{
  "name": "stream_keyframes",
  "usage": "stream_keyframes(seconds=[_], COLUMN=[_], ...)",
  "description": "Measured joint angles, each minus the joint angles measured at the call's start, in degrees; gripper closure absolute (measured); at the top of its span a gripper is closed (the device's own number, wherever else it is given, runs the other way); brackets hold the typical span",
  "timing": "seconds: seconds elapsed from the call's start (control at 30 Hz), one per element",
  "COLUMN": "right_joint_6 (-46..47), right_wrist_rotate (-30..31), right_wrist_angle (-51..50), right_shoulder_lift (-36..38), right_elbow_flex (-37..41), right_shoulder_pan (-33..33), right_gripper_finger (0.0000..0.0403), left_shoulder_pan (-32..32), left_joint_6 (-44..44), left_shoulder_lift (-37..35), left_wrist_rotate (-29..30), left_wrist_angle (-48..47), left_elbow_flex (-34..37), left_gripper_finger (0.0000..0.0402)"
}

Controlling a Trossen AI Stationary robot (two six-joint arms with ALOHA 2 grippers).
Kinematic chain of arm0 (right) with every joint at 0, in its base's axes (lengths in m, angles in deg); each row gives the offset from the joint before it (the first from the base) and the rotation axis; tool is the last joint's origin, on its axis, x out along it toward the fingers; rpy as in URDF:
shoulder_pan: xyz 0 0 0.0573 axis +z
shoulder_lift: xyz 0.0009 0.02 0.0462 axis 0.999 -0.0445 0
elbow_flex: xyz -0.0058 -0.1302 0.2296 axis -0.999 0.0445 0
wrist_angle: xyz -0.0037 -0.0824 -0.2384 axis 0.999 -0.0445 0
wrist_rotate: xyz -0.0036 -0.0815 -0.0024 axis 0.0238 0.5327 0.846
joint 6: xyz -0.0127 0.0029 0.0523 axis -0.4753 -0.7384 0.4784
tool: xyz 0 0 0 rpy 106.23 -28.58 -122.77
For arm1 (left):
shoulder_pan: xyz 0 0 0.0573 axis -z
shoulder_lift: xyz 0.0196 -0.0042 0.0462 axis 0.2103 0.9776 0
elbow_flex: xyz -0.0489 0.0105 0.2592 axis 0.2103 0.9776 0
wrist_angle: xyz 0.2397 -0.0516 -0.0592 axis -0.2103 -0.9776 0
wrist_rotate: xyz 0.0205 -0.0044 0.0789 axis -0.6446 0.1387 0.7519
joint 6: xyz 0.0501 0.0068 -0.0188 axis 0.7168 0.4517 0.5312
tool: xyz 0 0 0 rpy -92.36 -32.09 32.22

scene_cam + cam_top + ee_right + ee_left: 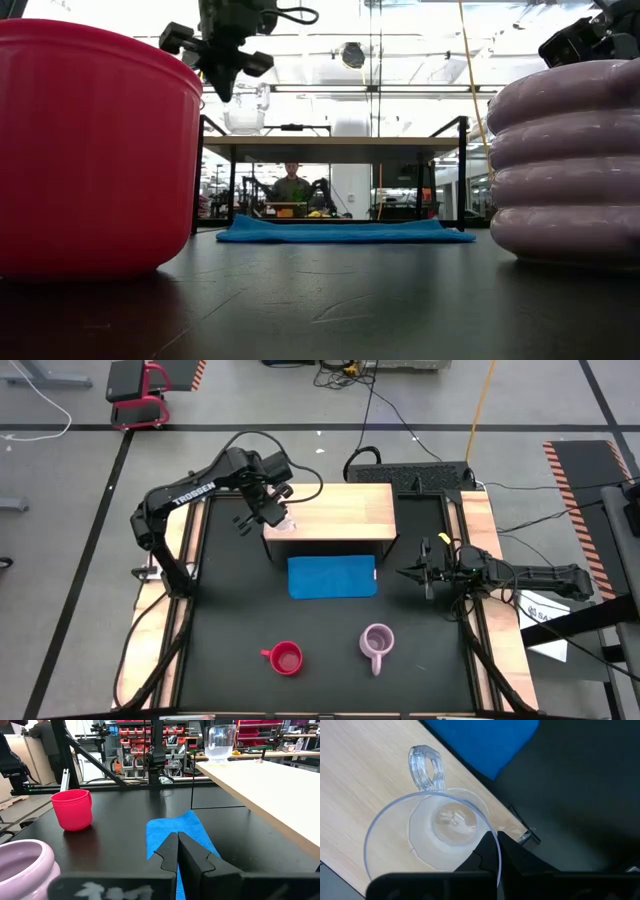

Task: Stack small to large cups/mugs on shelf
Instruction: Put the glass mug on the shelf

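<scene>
A small clear glass cup (pixel 283 523) stands upright over the near left corner of the wooden shelf (pixel 345 505), with my left gripper (pixel 497 847) shut on it. The red mug (pixel 286 658) and the ribbed lilac mug (pixel 377 643) stand on their bases on the black table near its front edge. My right gripper (pixel 420 572) waits shut and level at the table's right side, touching nothing. My left gripper holds the glass cup by its rim (pixel 496 862), on the side roughly opposite the handle (pixel 427 767). One finger is inside the cup and one outside. The fingers come from above, pointing steeply down. The cup is upright; whether its base touches the shelf cannot be told.
A flat blue mat (pixel 332 576) lies on the table in front of the shelf, partly under its near edge. The shelf's open black metal frames stand at either end. A person (pixel 291 188) shows far behind the table.
</scene>
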Motion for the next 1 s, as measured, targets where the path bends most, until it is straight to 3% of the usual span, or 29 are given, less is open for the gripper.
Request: stream_keyframes(seconds=[0.5,0.73,1.0], right_joint_6=[-0.67,0.02,-0.16], right_wrist_rotate=[0.00,-0.13,-0.15], right_wrist_angle=[-0.09,-0.70,-0.72], right_shoulder_lift=[0.01,0.00,-0.02], right_elbow_flex=[0.00,0.00,0.01], right_shoulder_pan=[-0.02,0.07,0.09], right_gripper_finger=[0.0403,0.0403,0.0403], left_shoulder_pan=[2.75,3.17,3.53], left_joint_6=[-0.90,-5.20,-10.65], left_shoulder_lift=[1.12,1.33,1.40], left_wrist_rotate=[0.41,2.51,3.20], left_wrist_angle=[0.26,4.25,4.78], left_elbow_flex=[0.02,0.00,0.07], left_gripper_finger=[0.0396,0.0392,0.0349])
